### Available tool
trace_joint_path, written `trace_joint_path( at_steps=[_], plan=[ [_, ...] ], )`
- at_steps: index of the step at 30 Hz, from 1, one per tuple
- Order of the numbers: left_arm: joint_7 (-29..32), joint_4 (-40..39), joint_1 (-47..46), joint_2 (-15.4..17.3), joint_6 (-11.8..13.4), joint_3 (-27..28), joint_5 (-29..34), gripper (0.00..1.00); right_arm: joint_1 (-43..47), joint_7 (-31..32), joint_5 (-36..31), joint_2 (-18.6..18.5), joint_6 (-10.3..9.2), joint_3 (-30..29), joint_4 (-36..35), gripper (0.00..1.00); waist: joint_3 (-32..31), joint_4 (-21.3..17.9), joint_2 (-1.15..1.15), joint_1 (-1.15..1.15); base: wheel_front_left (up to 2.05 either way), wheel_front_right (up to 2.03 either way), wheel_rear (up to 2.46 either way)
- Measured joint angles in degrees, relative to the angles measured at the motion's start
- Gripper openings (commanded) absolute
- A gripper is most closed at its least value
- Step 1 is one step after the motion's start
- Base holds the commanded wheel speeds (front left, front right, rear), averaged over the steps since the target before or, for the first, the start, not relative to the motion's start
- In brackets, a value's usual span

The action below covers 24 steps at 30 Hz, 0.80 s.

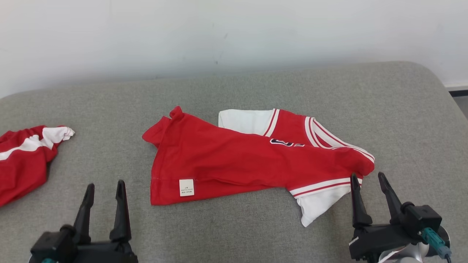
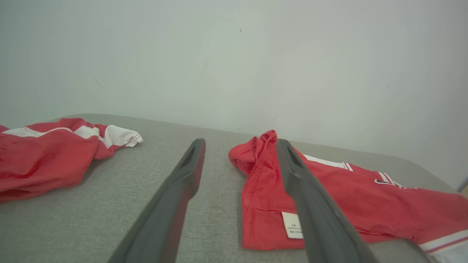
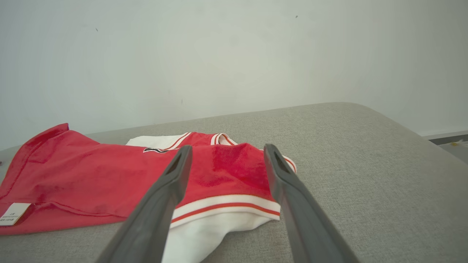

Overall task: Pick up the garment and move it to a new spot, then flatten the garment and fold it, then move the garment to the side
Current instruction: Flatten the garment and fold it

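Jaws of the left gripper [image 1: 105, 183] and the right gripper [image 1: 367, 175] stand wide apart and hold nothing. On the left gripper, the two long dark fingers point toward the far side over bare cushion. They sit near and left of the garment's near left corner, apart from it. On the right gripper, the fingers point the same way, with the tips at the near right end of the garment, just beside the striped cuff. Whether a tip touches the cloth cannot be determined.

The task item is a red short-sleeved jersey shirt with white sleeves and red-and-white striped trim [image 1: 234, 160]. It lies at the centre of a grey woven fabric cushion [image 1: 256, 87], partly folded over itself, with its long axis running left to right. One white sleeve [image 1: 318, 204] projects toward the near right. A small white rectangular care label [image 1: 186, 187] sits on the near left hem. Dark lettering [image 1: 287, 143] on the far side is partly covered by a red fold.

A crumpled red and white second garment [image 1: 22, 160] lies at the left edge of the cushion, well apart from the shirt. A plain white wall [image 1: 219, 29] rises behind the cushion's far edge
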Motion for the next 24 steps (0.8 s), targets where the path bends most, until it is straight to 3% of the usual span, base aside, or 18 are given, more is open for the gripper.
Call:
trace_joint_path(
  at_steps=[19,24],
  plan=[
    [0.0,-1.15,6.48,-0.32,0.47,-0.11,-0.05,1.0,2.62,1.78,-1.13,0.0,0.0,-1.93,3.45,1.0,-2.61,1.06,0.0,0.0,0.0,0.0,0.0],
    [0.0,-2.01,6.32,-0.34,0.6,-0.51,-0.49,1.0,0.19,5.56,-1.77,0.02,0.0,-4.52,6.17,1.0,-1.75,0.8,0.0,0.0,0.0,0.0,0.0]
  ],
)
